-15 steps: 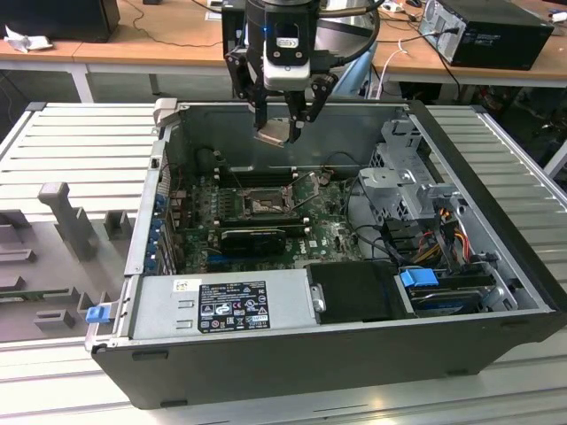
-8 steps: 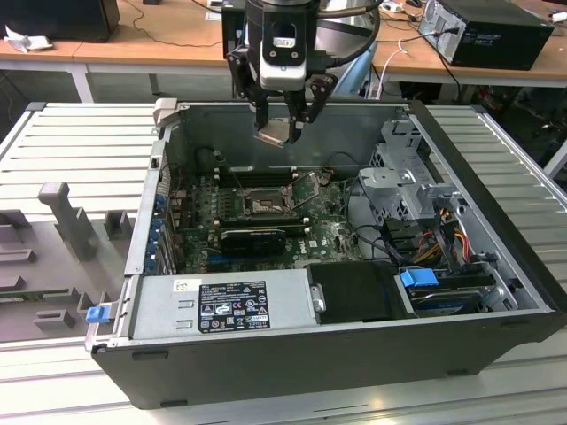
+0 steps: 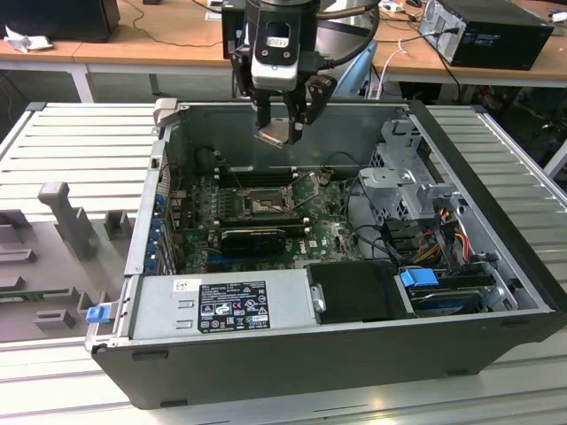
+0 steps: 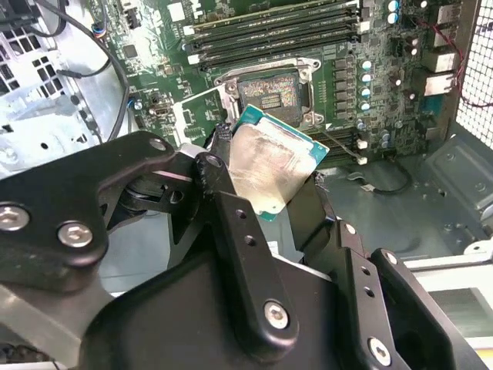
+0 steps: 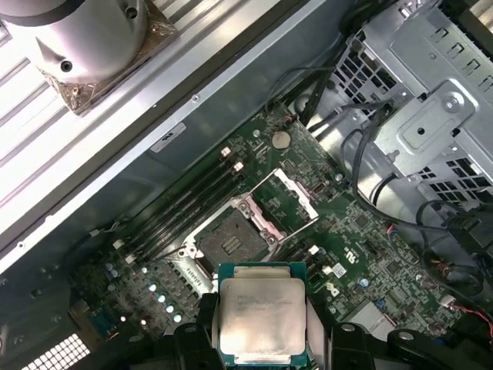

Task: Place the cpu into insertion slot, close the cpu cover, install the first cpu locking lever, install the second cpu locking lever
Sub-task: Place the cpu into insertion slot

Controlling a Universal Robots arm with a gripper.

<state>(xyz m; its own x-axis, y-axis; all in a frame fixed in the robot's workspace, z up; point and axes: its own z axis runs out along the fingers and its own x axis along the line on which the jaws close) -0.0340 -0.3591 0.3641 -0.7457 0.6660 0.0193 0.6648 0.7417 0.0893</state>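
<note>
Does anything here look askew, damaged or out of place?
Nothing looks damaged. The cpu, gripped by the gripper above the open case, hangs tilted in the exterior view rather than level. The insertion slot lies bare, its cpu cover raised.

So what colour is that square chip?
The flat square chip is silvery tan, green-edged; clearest in the first wrist view.

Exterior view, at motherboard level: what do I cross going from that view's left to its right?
Grey fixture block → case's left wall → insertion slot → drive cage → orange and yellow cables. The claw holding the cpu hangs above the slot, so I leave it out.
</note>
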